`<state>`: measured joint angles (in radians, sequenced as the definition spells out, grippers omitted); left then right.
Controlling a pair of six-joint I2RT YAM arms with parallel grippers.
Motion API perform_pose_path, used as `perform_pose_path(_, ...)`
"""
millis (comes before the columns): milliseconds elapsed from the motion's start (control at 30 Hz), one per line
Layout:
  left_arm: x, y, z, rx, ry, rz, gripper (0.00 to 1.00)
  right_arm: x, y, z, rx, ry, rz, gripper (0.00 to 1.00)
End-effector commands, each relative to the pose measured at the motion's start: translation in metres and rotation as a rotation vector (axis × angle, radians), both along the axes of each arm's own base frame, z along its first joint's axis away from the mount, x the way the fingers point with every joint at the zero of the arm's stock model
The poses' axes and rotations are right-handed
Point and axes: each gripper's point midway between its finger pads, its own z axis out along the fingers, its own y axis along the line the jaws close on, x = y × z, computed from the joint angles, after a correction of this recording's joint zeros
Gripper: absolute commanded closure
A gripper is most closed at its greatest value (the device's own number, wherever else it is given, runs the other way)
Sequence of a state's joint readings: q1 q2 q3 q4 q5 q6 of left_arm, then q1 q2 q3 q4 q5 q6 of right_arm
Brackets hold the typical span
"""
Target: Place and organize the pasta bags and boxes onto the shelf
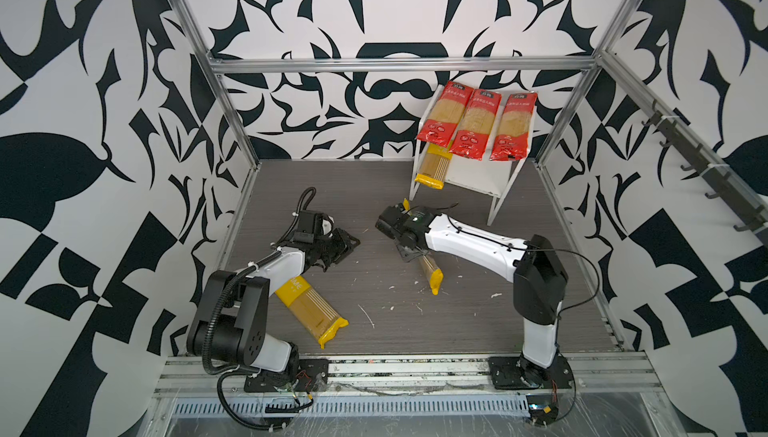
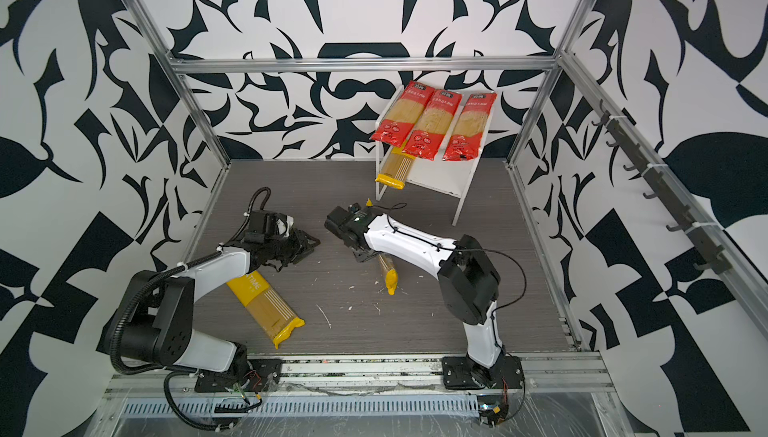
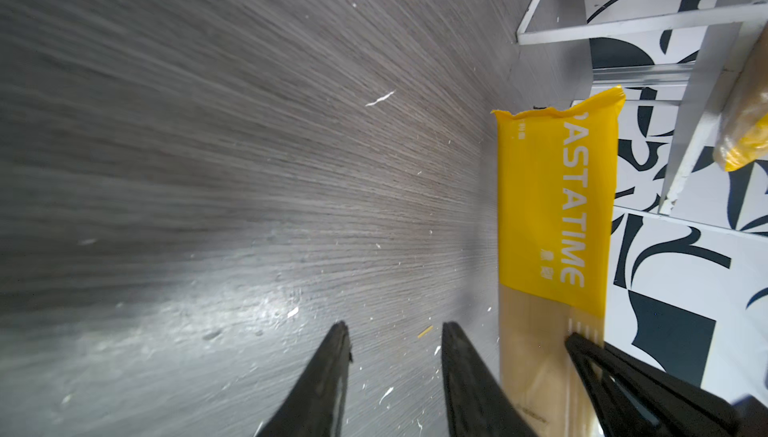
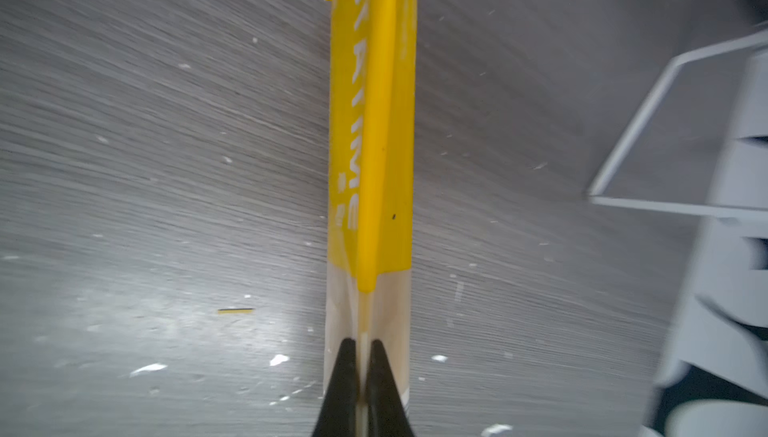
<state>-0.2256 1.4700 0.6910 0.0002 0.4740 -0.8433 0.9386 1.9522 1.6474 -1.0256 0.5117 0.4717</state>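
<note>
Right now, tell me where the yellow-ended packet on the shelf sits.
In both top views the yellow-ended packet lies on the shelf's lower tier, at its left end, beneath the leftmost red-ended packet on top.

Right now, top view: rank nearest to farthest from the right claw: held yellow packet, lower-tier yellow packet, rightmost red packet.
1. held yellow packet: pinched in the right claw, mid-floor.
2. lower-tier yellow packet: left end of the shelf, farther back.
3. rightmost red packet: top tier, far right.

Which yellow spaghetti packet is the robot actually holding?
The mid-table packet, pinched in the right gripper; the near-left packet lies loose, the third sits on the shelf.
</note>
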Motion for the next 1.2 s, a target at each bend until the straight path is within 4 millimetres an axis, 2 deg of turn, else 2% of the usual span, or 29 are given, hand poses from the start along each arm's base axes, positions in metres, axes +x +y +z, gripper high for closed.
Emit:
perform_pose_path(0, -0.009, 0.004, -0.001, 0.020, 0.006, 0.003, 0.59, -0.001, 0.013, 0.025, -0.156, -0.132, 0.063, 1.00)
perform_pose_path(133, -0.014, 0.009, 0.003, 0.031, -0.004, 0.013, 0.59, -0.021, 0.053, 0.015, -0.120, -0.105, 0.110, 0.99)
perform_pose_path(233, -0.016, 0.016, 0.005, 0.038, -0.007, 0.030, 0.59, -0.040, 0.083, 0.004, -0.031, -0.033, 0.139, 0.91)
perform_pose_path(367, -0.019, 0.026, 0.010, 0.046, -0.021, 0.059, 0.59, -0.069, 0.132, -0.001, 0.291, 0.121, 0.189, 0.82)
perform_pose_path(433, -0.021, 0.030, 0.013, 0.058, -0.029, 0.067, 0.59, -0.082, 0.151, 0.007, 0.428, 0.177, 0.203, 0.82)
perform_pose_path(533, -0.023, 0.035, 0.008, 0.083, -0.016, 0.077, 0.59, -0.095, 0.168, 0.013, 0.533, 0.250, 0.226, 0.80)
perform_pose_path(567, -0.023, 0.035, 0.017, 0.078, -0.046, 0.077, 0.59, -0.096, 0.169, 0.016, 0.556, 0.256, 0.227, 0.80)
perform_pose_path(667, -0.026, 0.034, 0.018, 0.074, -0.036, 0.073, 0.55, -0.090, 0.160, 0.022, 0.632, 0.273, 0.208, 0.75)
perform_pose_path(733, -0.030, 0.036, 0.016, 0.084, -0.019, 0.075, 0.48, -0.084, 0.147, 0.019, 0.659, 0.288, 0.196, 0.70)
perform_pose_path(833, -0.040, 0.037, 0.013, 0.138, 0.002, 0.074, 0.39, -0.081, 0.126, 0.000, 0.702, 0.351, 0.161, 0.63)
perform_pose_path(933, -0.052, 0.028, 0.005, 0.182, 0.027, 0.055, 0.34, -0.076, 0.107, -0.027, 0.746, 0.413, 0.092, 0.54)
perform_pose_path(1067, -0.064, 0.023, -0.012, 0.228, 0.064, 0.052, 0.33, -0.068, 0.097, -0.050, 0.739, 0.431, 0.059, 0.51)
perform_pose_path(1167, -0.066, 0.022, -0.018, 0.238, 0.075, 0.057, 0.33, -0.066, 0.095, -0.056, 0.736, 0.427, 0.044, 0.51)
